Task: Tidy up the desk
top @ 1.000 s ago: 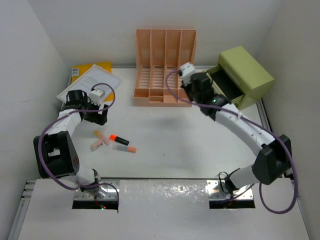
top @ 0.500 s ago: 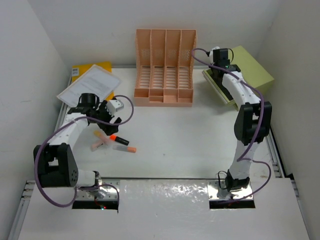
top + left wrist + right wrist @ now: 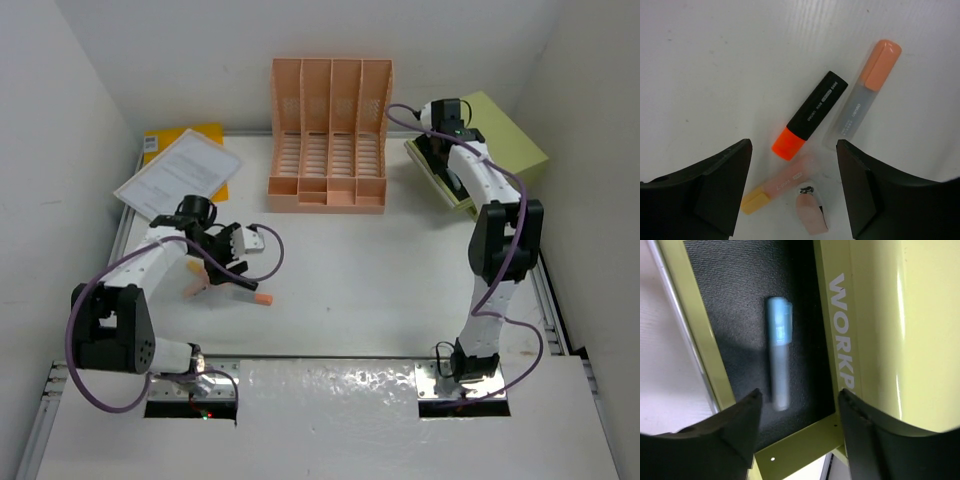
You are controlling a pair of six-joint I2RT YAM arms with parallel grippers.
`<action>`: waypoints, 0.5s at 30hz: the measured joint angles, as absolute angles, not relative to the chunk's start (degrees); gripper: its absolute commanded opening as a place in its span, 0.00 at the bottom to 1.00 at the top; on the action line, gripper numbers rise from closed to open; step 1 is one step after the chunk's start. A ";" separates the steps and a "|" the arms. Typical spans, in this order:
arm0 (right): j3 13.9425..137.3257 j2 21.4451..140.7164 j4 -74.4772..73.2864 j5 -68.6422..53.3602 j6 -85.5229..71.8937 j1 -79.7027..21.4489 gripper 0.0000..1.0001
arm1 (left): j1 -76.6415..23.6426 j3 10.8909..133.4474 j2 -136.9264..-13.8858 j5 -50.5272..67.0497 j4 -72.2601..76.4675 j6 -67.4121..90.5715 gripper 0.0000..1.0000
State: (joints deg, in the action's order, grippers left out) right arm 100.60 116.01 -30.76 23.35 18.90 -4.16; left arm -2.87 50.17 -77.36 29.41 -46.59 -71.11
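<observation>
The white desk (image 3: 400, 280) carries a cluster of highlighters at the front left. My left gripper (image 3: 232, 250) hangs open just above them, touching nothing. In the left wrist view my left gripper (image 3: 792, 150) has between and ahead of its fingers a black highlighter with an orange cap (image 3: 812, 112), a translucent one with a peach cap (image 3: 862, 92), a pink one with a yellow cap (image 3: 782, 182) and a small pink piece (image 3: 810, 215). My right gripper (image 3: 445, 140) is open and empty over the open drawer (image 3: 740, 315) of the lime-green box (image 3: 500, 140). A blue pen (image 3: 778, 355) lies in that drawer.
A peach slotted file rack (image 3: 330, 135) stands at the back centre. A white printed sheet (image 3: 178, 172) lies on a yellow folder (image 3: 205, 135) at the back left. White walls close in both sides.
My left gripper has moved from beside the papers toward the front and right, over the highlighters. My right arm has swung from in front of the rack to over the drawer.
</observation>
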 measured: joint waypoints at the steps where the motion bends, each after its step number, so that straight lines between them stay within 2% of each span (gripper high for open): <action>1: 100.60 115.87 -30.89 23.27 19.09 -4.23 0.63 | -3.09 49.78 -77.73 28.71 -46.94 -72.75 0.66; 15: 96.90 103.20 -30.37 17.17 17.08 -4.25 0.67 | -4.01 51.70 -90.45 25.15 -48.64 -82.87 0.55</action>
